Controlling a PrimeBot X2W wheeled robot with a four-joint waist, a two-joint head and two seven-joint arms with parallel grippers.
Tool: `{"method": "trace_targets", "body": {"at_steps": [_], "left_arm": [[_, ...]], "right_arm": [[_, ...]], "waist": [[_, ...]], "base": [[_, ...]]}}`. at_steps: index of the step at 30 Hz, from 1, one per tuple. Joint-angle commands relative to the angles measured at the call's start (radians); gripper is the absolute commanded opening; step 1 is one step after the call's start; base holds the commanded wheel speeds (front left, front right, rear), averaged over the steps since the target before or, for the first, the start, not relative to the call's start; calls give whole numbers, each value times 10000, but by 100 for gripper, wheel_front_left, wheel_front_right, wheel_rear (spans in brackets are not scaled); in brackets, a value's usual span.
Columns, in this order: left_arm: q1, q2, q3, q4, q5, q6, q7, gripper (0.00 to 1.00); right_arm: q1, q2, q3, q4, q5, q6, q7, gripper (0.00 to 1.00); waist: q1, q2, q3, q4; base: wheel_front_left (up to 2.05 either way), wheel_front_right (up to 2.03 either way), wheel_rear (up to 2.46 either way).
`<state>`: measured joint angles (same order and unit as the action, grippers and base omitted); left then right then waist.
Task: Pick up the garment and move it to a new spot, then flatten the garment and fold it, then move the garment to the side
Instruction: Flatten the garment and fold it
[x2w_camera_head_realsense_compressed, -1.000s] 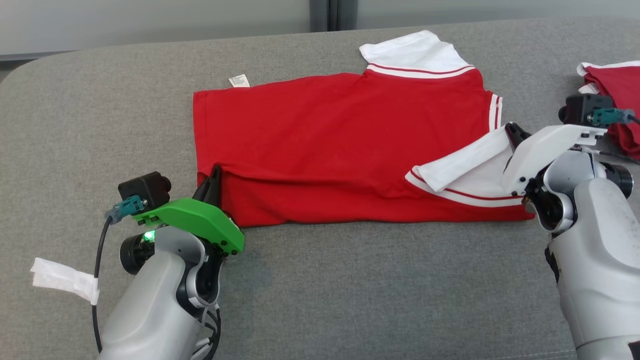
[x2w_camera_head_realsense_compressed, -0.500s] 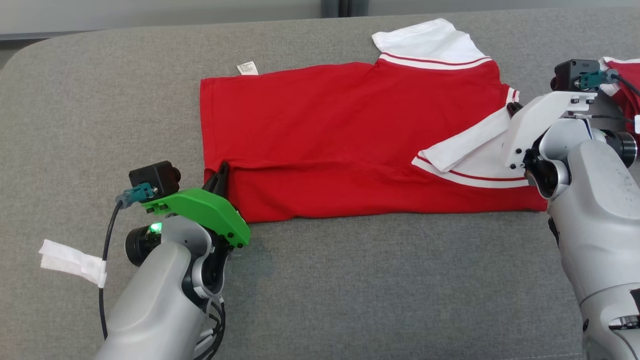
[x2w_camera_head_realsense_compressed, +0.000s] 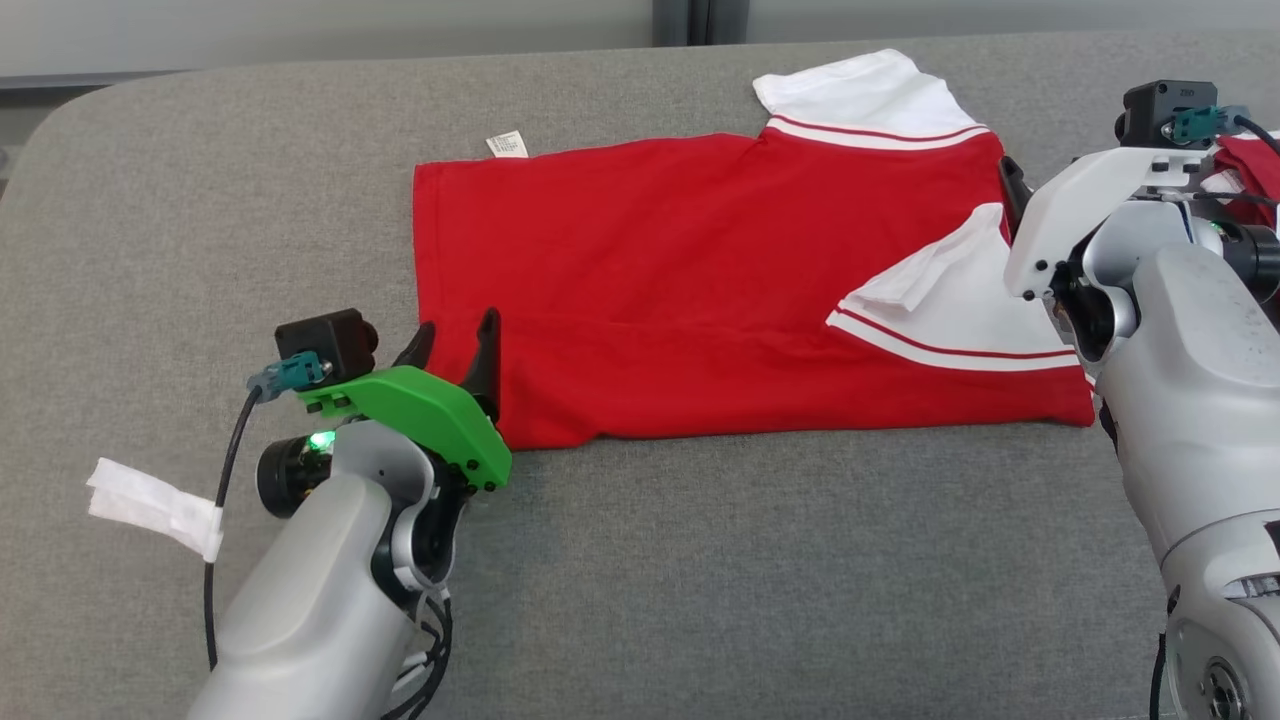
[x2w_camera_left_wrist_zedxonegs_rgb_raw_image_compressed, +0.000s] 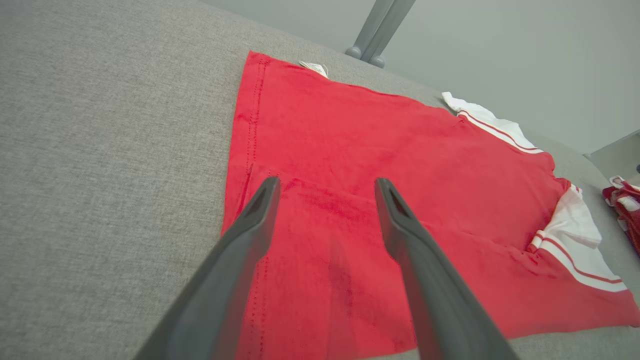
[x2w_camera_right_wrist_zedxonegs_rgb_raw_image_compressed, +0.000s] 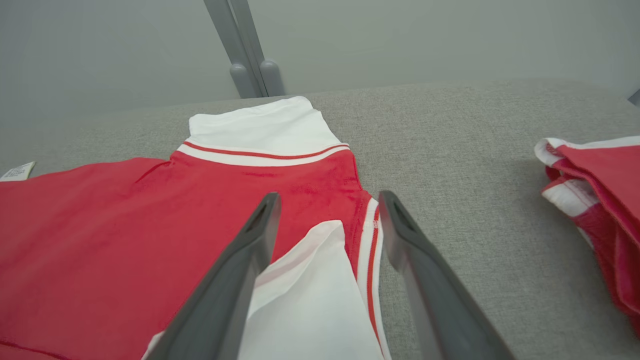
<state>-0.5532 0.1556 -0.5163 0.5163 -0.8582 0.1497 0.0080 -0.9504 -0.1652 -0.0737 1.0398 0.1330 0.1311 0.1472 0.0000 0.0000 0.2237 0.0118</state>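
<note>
Grey cloth covers the table (x2w_camera_head_realsense_compressed: 700, 560), and a pale wall (x2w_camera_right_wrist_zedxonegs_rgb_raw_image_compressed: 450, 40) stands behind it. Left of the garment, a white paper tag (x2w_camera_head_realsense_compressed: 150, 505) hangs on a cable (x2w_camera_head_realsense_compressed: 225, 480). The left gripper (x2w_camera_head_realsense_compressed: 457, 325) is at the garment's near left corner, its fingers spread wide and holding nothing. In the left wrist view they point over a folded-up red edge.

The garment (x2w_camera_head_realsense_compressed: 700, 280) lies flat in the table's middle with its long axis left to right. Its hem label (x2w_camera_head_realsense_compressed: 507, 144) is at the left and its white sleeves at the right, the near sleeve folded onto the red body. The right gripper (x2w_camera_right_wrist_zedxonegs_rgb_raw_image_compressed: 328, 196) is above that sleeve, its fingers released as well.

Right of the garment, apart from it, lies a bundle of red-and-white clothes (x2w_camera_right_wrist_zedxonegs_rgb_raw_image_compressed: 595, 200). It is plain in the right wrist view but mostly hidden behind the right arm (x2w_camera_head_realsense_compressed: 1190, 400) in the head view.
</note>
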Motion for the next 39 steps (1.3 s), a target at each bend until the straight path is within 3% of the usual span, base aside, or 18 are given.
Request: {"method": "trace_targets", "body": {"at_steps": [1,7,14,23,24,26,27,31,33,34,35,36,39], "left_arm": [[207,222,-17,-127,168,39,42,100],[935,809,-19,-919,157,220,280,100],[2134,1283,-61,-1600,-170,797,1046,100],[2541,937,365,-1344,-854,1304,1301,100],[2455,915,471,-1262,-927,1340,1232,99],[2305,879,571,-1089,-997,1364,1193,85],[2256,842,625,-1033,-1065,1347,1169,84],[2021,763,831,-739,-1174,1236,1031,87],[1904,680,899,-602,-1206,1230,922,75],[1854,650,903,-516,-1200,1212,868,44],[1805,638,906,-429,-1184,1181,843,32],[1748,617,905,-350,-1172,1141,791,0],[1599,533,889,-181,-1166,1048,678,0]], "right_arm": [[-112,-27,105,62,170,-10,-127,100],[312,-283,965,-111,827,-10,-185,100],[1524,-1034,2471,-1188,1806,-10,-18,100],[3227,-1670,3231,-2993,2973,-10,549,100],[3386,-1722,3228,-3202,3065,-10,619,100],[3599,-1828,3176,-3521,3141,-10,722,100],[3690,-1844,3157,-3655,3162,-10,771,100],[4010,-1857,3097,-4041,3174,-10,1023,100],[4138,-1860,3086,-4146,3149,-10,1189,100],[4204,-1847,3090,-4172,3123,-10,1280,100],[4247,-1850,3098,-4191,3096,-10,1355,100],[4292,-1852,3093,-4209,3079,-10,1417,100],[4359,-1781,3052,-4185,3067,-10,1589,100]], "waist": [[0,0,-172,-60],[0,0,-688,-173],[0,0,-1199,-321],[0,0,-783,-781],[0,0,-695,-844],[0,0,-538,-950],[0,0,-476,-993],[0,0,-258,-1109],[0,0,-183,-1123],[0,0,-153,-1122],[0,0,-126,-1118],[0,0,-94,-1103],[0,0,-13,-1016]], "base": [[0,0,0],[0,0,0],[0,0,0],[0,0,0],[0,0,0],[0,0,0],[0,0,0],[0,0,0],[0,0,0],[0,0,0],[0,0,0],[0,0,0],[0,0,0]]}}
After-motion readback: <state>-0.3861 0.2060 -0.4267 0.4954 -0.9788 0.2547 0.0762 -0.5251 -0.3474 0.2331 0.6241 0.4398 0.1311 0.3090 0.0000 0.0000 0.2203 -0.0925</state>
